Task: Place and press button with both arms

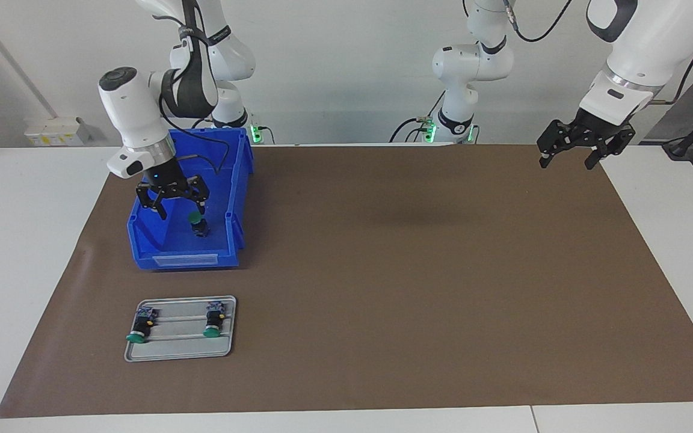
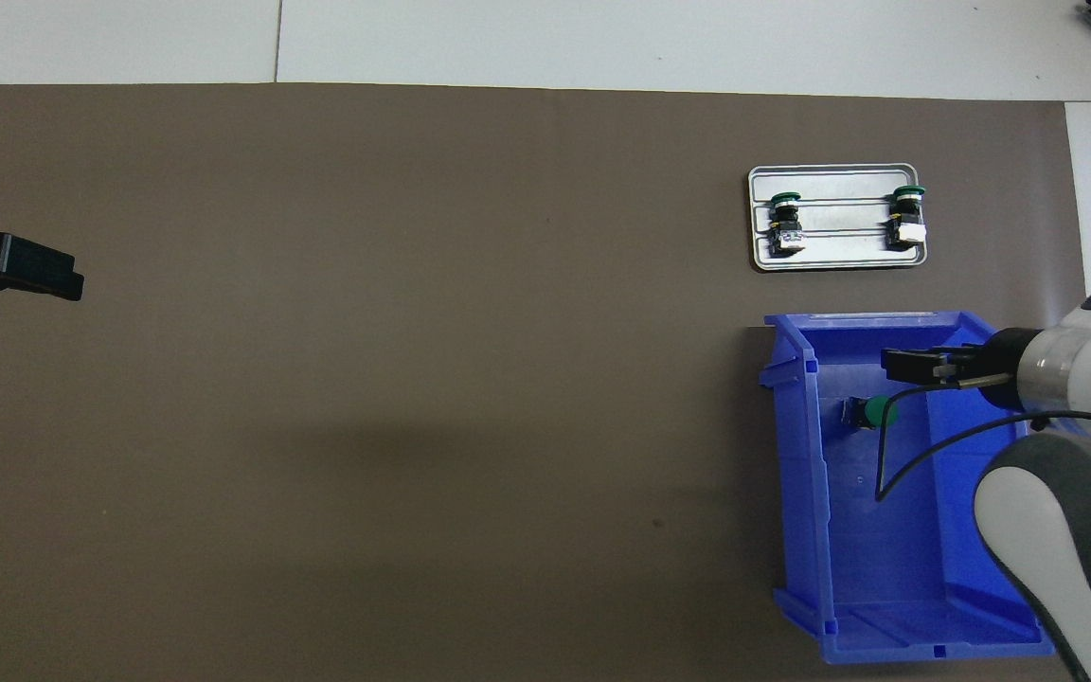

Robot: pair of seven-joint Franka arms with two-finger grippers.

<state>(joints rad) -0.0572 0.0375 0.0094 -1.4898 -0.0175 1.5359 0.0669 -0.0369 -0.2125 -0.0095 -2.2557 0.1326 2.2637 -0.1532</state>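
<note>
Over blue bin [image 1: 184, 260]: we see right hand [image 1: 173, 205] wide, empty; button [image 1: 198, 224] lies inside bin. Left hand [image 1: 569, 157] wide, well apart from bin, waiting.

A button [image 1: 198, 224] with a round green cap and black body lies loose on the floor of the blue bin [image 1: 184, 260], apart from any gripper. Two more buttons [image 1: 140, 328] [image 1: 213, 322] lie side by side on the grey tray [image 1: 179, 355], green caps pointing away from the robots, blue-grey ends toward them.
</note>
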